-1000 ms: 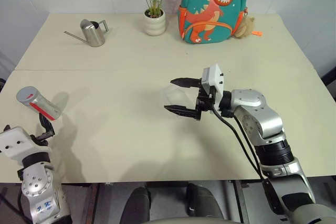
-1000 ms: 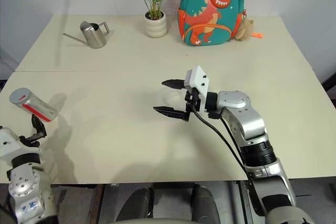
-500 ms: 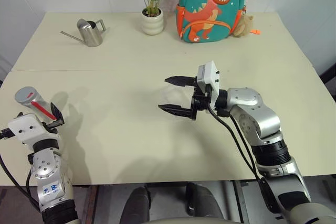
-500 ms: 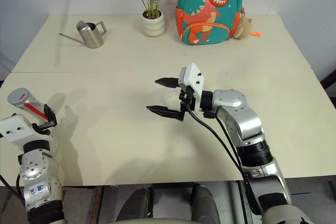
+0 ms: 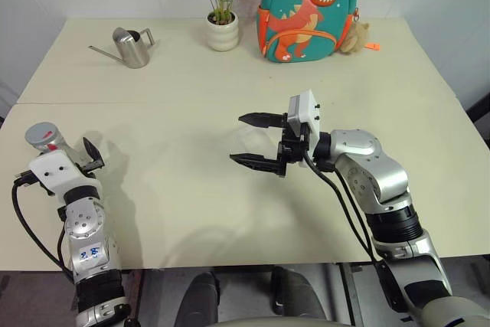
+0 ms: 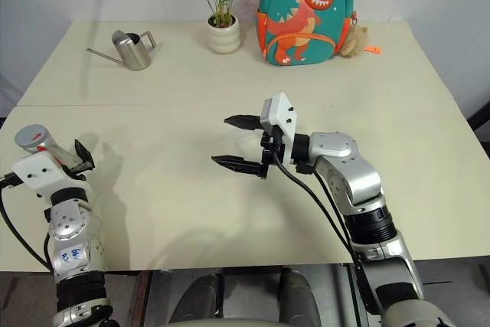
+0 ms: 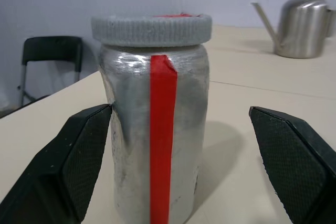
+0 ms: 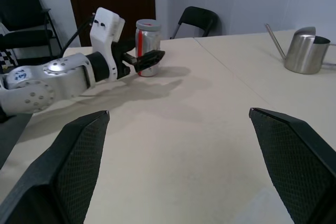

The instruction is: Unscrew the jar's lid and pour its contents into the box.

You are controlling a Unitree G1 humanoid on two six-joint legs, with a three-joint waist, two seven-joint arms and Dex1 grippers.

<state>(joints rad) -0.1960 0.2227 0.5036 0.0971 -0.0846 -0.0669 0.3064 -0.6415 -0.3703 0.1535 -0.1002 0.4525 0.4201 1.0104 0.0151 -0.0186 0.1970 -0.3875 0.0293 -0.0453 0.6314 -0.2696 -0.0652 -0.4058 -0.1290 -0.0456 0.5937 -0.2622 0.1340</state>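
**Jar standing at near left table edge, between spread fingers**

Jar (image 7: 152, 140): silvery cylinder with a red vertical streak, upright on the table (image 5: 191, 181) at its near left edge. Lid (image 7: 151, 29): grey ribbed cap, seated on the jar, red mark on top.

Left gripper (image 5: 67, 151): fingers spread wide on either side of the jar. In the left wrist view one finger (image 7: 79, 156) lies at the jar's wall, whether touching cannot be told; the other stands well apart from it.

Right gripper (image 5: 254, 140): over the middle of the table, pointing left, fingers wide apart with nothing between them, well apart from the jar.

Box (image 5: 253, 143): faint clear outline on the table at the right gripper's fingers; its edges are hard to make out.

Watering can (image 5: 132, 47): steel, far left. Potted plant (image 5: 222, 5): white pot, far centre. Backpack (image 5: 306, 7): teal with an orange dinosaur, just right of the plant, upright.
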